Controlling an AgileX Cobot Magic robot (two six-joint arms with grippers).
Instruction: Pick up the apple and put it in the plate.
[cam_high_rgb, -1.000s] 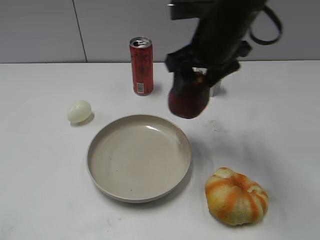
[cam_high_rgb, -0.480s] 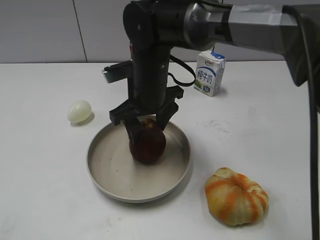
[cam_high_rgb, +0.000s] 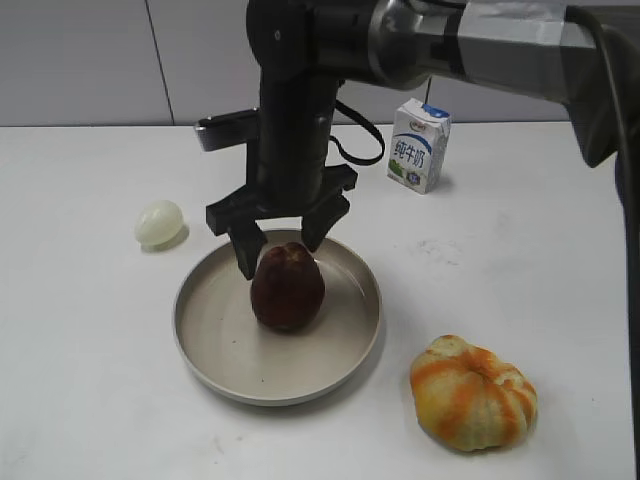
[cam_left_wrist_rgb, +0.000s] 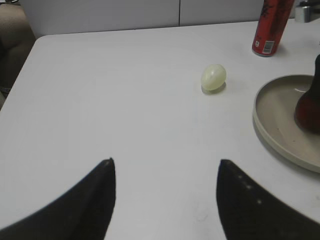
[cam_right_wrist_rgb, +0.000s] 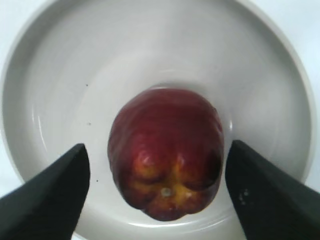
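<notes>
The dark red apple (cam_high_rgb: 287, 287) rests in the beige plate (cam_high_rgb: 215, 345) at the table's middle. My right gripper (cam_high_rgb: 280, 248) hangs open just above it, fingers apart on either side, not touching it. In the right wrist view the apple (cam_right_wrist_rgb: 166, 150) lies between the open fingers (cam_right_wrist_rgb: 157, 187) on the plate (cam_right_wrist_rgb: 60, 75), yellowish patch toward the camera. My left gripper (cam_left_wrist_rgb: 165, 192) is open and empty over bare table at the left; its view catches the plate's rim (cam_left_wrist_rgb: 265, 125) and the apple's edge (cam_left_wrist_rgb: 309, 107).
A pale egg-shaped object (cam_high_rgb: 158, 222) lies left of the plate, also in the left wrist view (cam_left_wrist_rgb: 214, 77). A red can (cam_left_wrist_rgb: 270, 25) stands behind, hidden by the arm in the exterior view. A milk carton (cam_high_rgb: 418, 146) stands back right. An orange ribbed bread roll sits front right.
My right gripper carried the apple from mid-air down into the plate, then opened and rose slightly. The apple now stands free in the plate.
</notes>
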